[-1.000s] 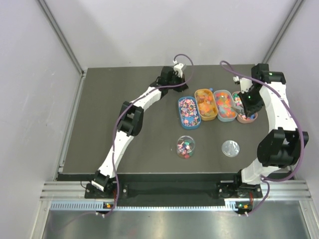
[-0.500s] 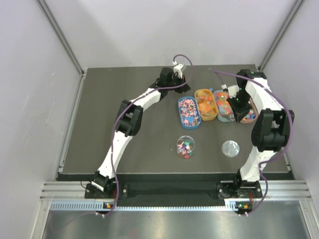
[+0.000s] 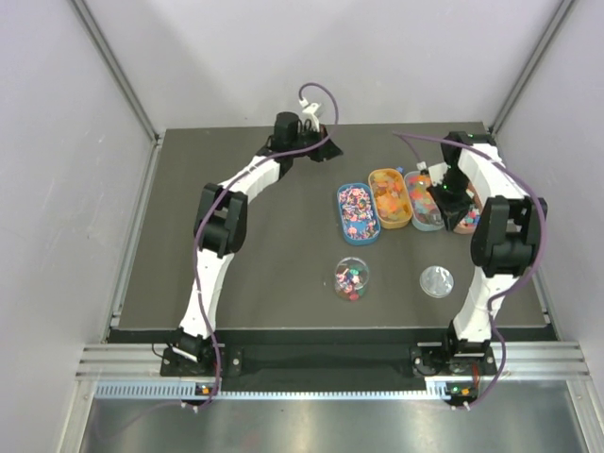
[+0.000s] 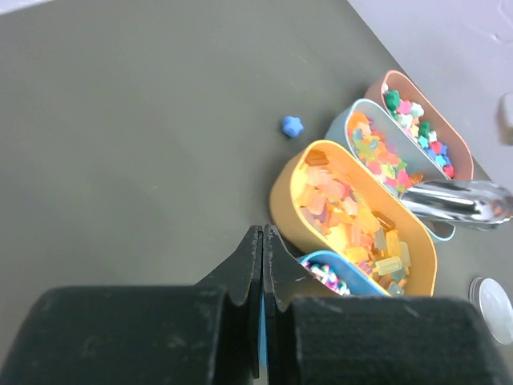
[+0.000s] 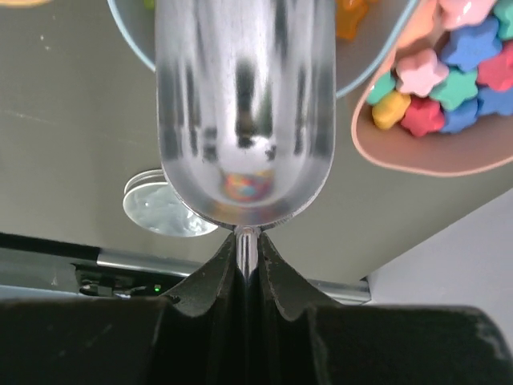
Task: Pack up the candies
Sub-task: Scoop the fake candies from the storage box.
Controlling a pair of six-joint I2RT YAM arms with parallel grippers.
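Comparing w/ the last sec, top view: R arm had swung off the pink tray (image 3: 469, 224) toward 9 o'clock. R gripper (image 3: 444, 193) now hung over the grey-blue tray (image 3: 422, 223). L arm had pulled back toward 11 o'clock. L gripper (image 3: 328, 149) sat well apart from the tray row, at approx 11 o'clock of the blue tray (image 3: 341, 219). The candies (image 3: 357, 209) lay in all four trays, at 1–2 o'clock of table (image 3: 236, 236) centre. Some were already in the clear cup (image 3: 351, 278), at 6 o'clock of the blue tray. Lid (image 3: 436, 280) lay off, at 3 o'clock of the cup.

L wrist view: L fingers were pressed together, nothing between them. Scoop (image 4: 458, 202) lay across one end of the grey-blue tray, tip near the yellow tray (image 4: 282, 195). One stray blue candy (image 4: 292, 126) lay on bare table, at 9 o'clock of that tray's other end.

R wrist view: R gripper was clenched on the scoop's handle. Bowl hung at the grey-blue tray's rim, pink tray at 2 o'clock, lid at 7 o'clock. Colour patch in the bowl: candy or reflection, couldn't tell.

Judgement: scooping had prob. moved on to the next tray. Cup only part filled, lid still to go on, stray to pick up.
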